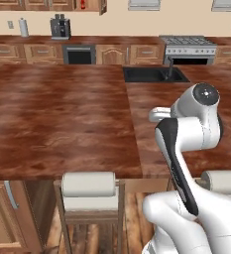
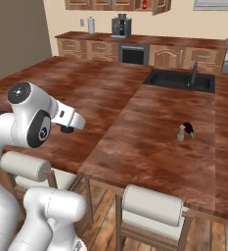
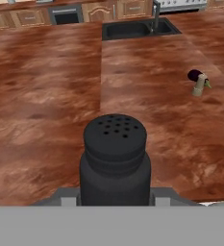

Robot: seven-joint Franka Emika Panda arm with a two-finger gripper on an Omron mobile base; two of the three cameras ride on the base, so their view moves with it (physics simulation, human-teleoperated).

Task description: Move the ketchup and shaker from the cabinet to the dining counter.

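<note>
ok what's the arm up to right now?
The gripper is shut on the black shaker, carried upright over the dining counter. It isn't set down yet. The ketchup sits up in the open wall cabinet on the far wall. A small eggplant and a pale little item beside it lie on the counter near the sink.

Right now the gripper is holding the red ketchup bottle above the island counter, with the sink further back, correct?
Not quite. What the gripper holds is the black shaker with a perforated top, not a ketchup bottle; the hand view shows it plainly. The rest stands: it is above the island counter, and the sink lies further back.
</note>
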